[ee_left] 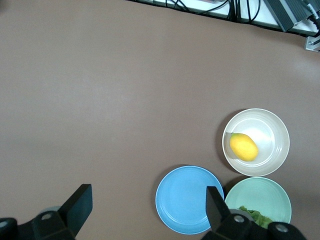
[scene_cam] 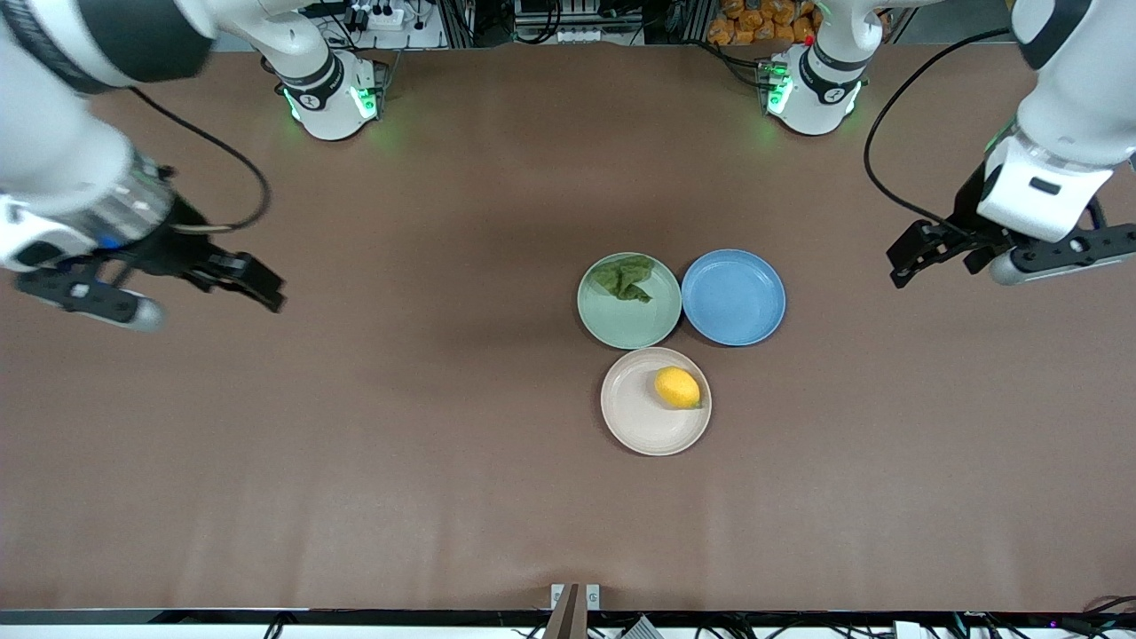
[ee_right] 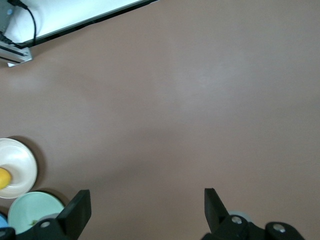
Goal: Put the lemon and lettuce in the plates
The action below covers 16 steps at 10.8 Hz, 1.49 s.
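The yellow lemon lies in the beige-cream plate, the plate nearest the front camera. The dark green lettuce lies in the mint green plate. My left gripper is open and empty, up over bare table toward the left arm's end. My right gripper is open and empty, up over bare table toward the right arm's end. The left wrist view shows the lemon, beige plate, mint plate and lettuce past its open gripper. The right wrist view shows its open gripper and the beige plate.
An empty blue plate sits beside the mint plate, toward the left arm's end; it also shows in the left wrist view. The three plates touch or nearly touch. The brown table spreads wide around them.
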Each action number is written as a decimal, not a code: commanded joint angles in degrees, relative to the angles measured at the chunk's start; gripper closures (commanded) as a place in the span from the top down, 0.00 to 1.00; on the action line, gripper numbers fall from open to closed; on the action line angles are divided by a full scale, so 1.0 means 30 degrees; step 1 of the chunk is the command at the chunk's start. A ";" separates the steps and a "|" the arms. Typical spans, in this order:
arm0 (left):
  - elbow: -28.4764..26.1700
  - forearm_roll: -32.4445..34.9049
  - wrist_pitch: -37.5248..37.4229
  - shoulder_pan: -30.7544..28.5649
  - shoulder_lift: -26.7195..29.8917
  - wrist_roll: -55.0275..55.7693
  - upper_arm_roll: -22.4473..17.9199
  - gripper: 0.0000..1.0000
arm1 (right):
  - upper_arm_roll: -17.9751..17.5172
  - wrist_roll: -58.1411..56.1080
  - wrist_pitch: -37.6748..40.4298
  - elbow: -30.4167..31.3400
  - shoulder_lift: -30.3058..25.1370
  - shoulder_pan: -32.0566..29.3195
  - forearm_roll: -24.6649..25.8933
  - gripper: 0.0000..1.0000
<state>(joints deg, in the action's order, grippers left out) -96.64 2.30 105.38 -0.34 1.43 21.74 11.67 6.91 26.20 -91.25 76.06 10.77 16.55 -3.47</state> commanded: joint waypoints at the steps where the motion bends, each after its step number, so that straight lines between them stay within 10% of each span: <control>1: 0.1213 -0.0447 -0.1545 -0.0207 -0.0243 -0.1702 -0.0079 1.00 | -0.0342 -0.2657 0.0299 0.0486 -0.0952 -0.1730 0.0103 1.00; 16: 0.2651 -0.0505 -0.5391 -0.0149 -0.0067 -0.4434 0.0154 1.00 | -0.0957 -0.8089 0.0504 0.3797 -0.4440 -0.4637 -0.0132 1.00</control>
<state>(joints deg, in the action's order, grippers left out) -89.88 2.20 90.71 -0.47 1.35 10.13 11.88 5.35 3.57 -88.75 84.81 -0.77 4.50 -3.54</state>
